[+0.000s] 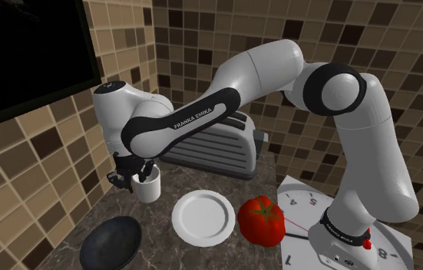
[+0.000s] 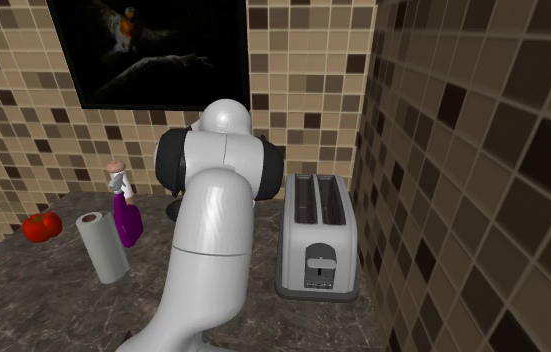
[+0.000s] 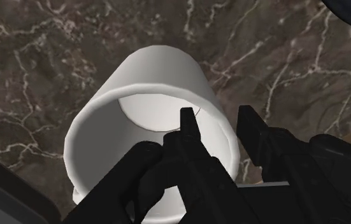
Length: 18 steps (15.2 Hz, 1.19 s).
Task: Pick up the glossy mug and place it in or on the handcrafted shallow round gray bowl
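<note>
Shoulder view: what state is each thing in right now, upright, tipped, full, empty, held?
White mug: upright on the counter, mouth up.
Jaws: open, astride the mug's wall.
Dark bowl: upright, empty.
White plate: flat, empty.
Tomato: whole.

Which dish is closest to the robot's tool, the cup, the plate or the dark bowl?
The white cup: the tool is right at its rim. The white plate and dark bowl sit farther off.
</note>
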Each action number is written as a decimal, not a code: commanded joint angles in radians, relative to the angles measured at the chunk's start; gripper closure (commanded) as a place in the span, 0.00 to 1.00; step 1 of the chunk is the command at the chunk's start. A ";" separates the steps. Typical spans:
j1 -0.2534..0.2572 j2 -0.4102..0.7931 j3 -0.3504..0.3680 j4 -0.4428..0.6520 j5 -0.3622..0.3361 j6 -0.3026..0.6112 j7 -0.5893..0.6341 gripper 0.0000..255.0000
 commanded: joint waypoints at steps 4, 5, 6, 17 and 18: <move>0.000 0.000 0.000 0.000 0.000 0.000 0.000 1.00; 0.000 0.000 0.000 0.000 0.000 0.000 0.000 1.00; 0.000 0.000 0.000 0.000 0.000 0.000 0.000 1.00; 0.000 -0.038 0.012 0.064 0.021 -0.098 -0.018 1.00; 0.000 -0.041 0.013 0.073 0.023 -0.109 -0.020 1.00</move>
